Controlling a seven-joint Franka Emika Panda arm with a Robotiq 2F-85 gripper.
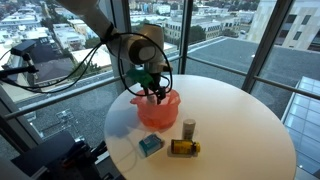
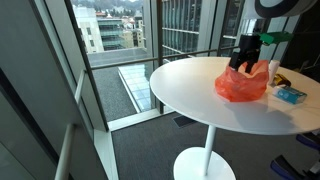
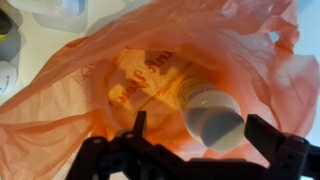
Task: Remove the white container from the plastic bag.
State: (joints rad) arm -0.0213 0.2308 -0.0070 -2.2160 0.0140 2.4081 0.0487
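An orange plastic bag (image 1: 157, 108) lies open on the round white table (image 1: 230, 110); it also shows in an exterior view (image 2: 242, 83). In the wrist view the bag (image 3: 60, 110) holds a white container (image 3: 212, 117) with a white cap, standing upright. My gripper (image 3: 200, 128) is open, lowered into the bag's mouth, with one finger on each side of the container's cap end. The right finger is close to the cap and the left finger stands apart from it. The gripper shows in both exterior views (image 1: 155, 92) (image 2: 247, 62).
Near the table's front stand a teal box (image 1: 150, 145), a yellow bottle on its side (image 1: 184, 147) and a small jar (image 1: 188, 128). The teal box also shows in an exterior view (image 2: 290, 95). Windows and a railing surround the table.
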